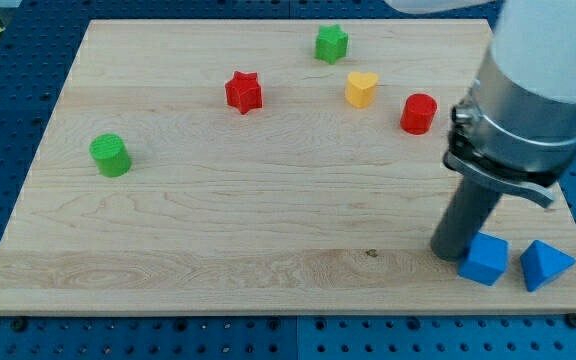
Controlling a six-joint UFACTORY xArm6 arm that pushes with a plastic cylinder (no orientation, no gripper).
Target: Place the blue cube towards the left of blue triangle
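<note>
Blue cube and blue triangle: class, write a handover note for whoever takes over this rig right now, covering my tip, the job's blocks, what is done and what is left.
My tip: on the board, touching or almost touching the blue cube's left side.
Blue cube: near the view's bottom right, just left of the blue triangle, a small gap between them.
Done: the cube already lies on the triangle's left.
Left: probably only backing the tip away without nudging the cube.

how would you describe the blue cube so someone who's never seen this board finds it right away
Start at the wooden board and go to the corner at the view's bottom right, where two blue blocks sit side by side. The blue cube is the left one, square-faced, with my tip against its left side; the blue triangle beside it is wedge-shaped.
</note>
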